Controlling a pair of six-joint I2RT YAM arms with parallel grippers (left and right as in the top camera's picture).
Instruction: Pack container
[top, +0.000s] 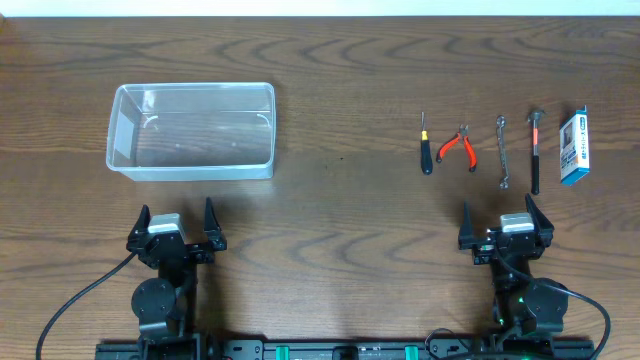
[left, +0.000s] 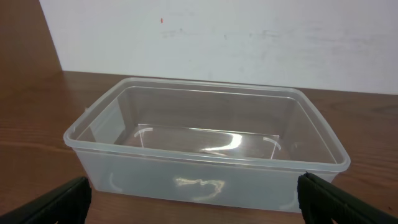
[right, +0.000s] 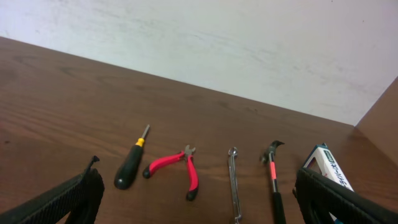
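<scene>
Both left claw (top: 176, 209) and right claw (top: 498, 206) gape empty, tips cropped in wrist views.

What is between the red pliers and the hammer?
A thin metal wrench lies between the pliers and the hammer, clear in the overhead view.

- A small screwdriver with a black handle and a yellow collar (top: 425, 150) is lying at the left end of a row on the brown wooden table (top: 340, 210).
- Small pliers with red handles (top: 458, 148) are lying just beside it.
- A thin silver metal wrench (top: 503, 152) is lying next in the row.
- A slim hammer with a black-and-red handle (top: 535, 150) is lying near the wrench.
- A small blue-and-white box (top: 574, 147) is lying at the right end.
</scene>
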